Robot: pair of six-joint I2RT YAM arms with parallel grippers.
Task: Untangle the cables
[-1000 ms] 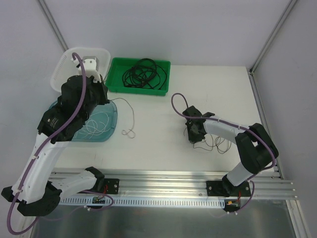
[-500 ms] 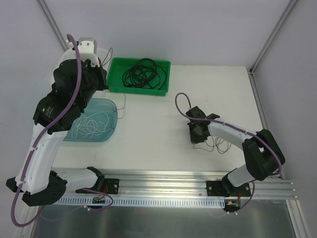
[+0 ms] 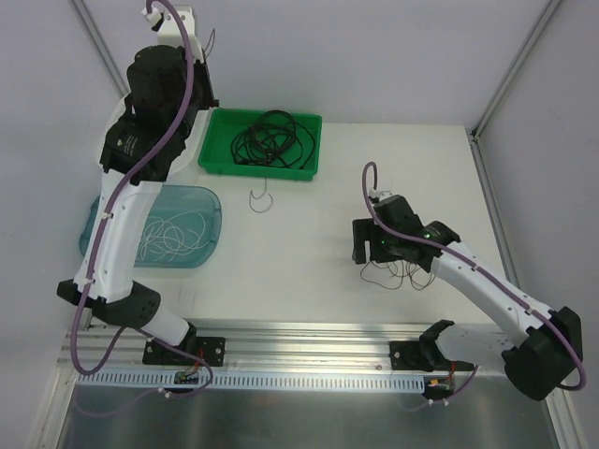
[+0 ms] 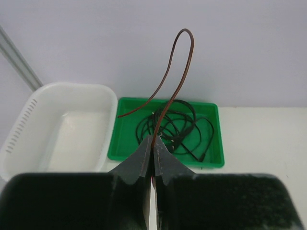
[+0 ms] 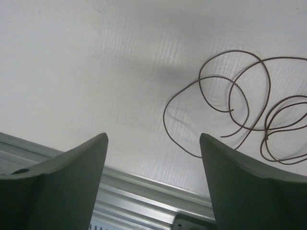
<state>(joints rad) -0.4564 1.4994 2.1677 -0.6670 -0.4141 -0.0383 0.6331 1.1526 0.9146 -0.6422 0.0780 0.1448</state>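
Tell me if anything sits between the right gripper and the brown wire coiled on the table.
Nothing visible does. The right gripper hangs open over the table, and the brown wire lies loose just beside it, with no other object between them.

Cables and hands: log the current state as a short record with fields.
left hand: high above the trays, shut on the held brown wire, which loops up past the fingers
right hand: open, empty, low over the table
loose brown wire: coiled on the table beside the right hand, not touched
black cables: looped together in the green tray
white cable: lying in the blue tray
white basket: left of the green tray
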